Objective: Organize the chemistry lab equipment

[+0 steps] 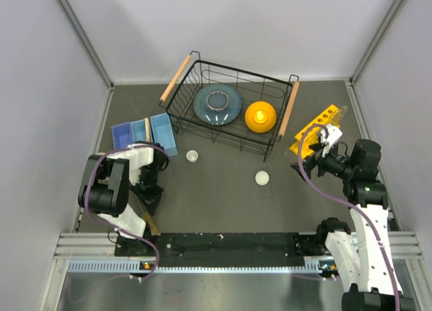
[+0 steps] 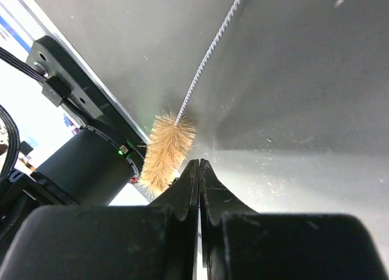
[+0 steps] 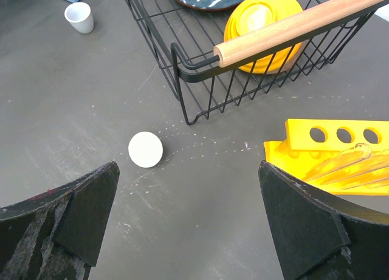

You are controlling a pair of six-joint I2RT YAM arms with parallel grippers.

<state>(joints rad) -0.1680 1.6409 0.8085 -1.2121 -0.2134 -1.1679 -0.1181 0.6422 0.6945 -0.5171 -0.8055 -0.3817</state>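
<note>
The yellow rack (image 1: 317, 125) (image 3: 328, 152) lies at the right of the table, with a thin clear tube (image 3: 349, 164) resting on it. A small white cup (image 1: 192, 156) (image 3: 79, 17) and a white round piece (image 1: 262, 178) (image 3: 146, 149) sit on the dark mat. My right gripper (image 1: 312, 149) (image 3: 187, 164) hangs open above the mat between the round piece and the rack, holding nothing. My left gripper (image 1: 152, 203) (image 2: 199, 161) is shut, fingertips together with nothing seen between them. A wire-stemmed brush (image 2: 167, 152) with tan bristles lies just past its left fingertip.
A black wire basket (image 1: 202, 71) with wooden handles stands at the back and holds a grey-blue plate (image 1: 217, 104) and a yellow bowl (image 1: 260, 116). Blue trays (image 1: 145, 132) sit at the back left. The arms' base rail (image 1: 229, 247) runs along the near edge.
</note>
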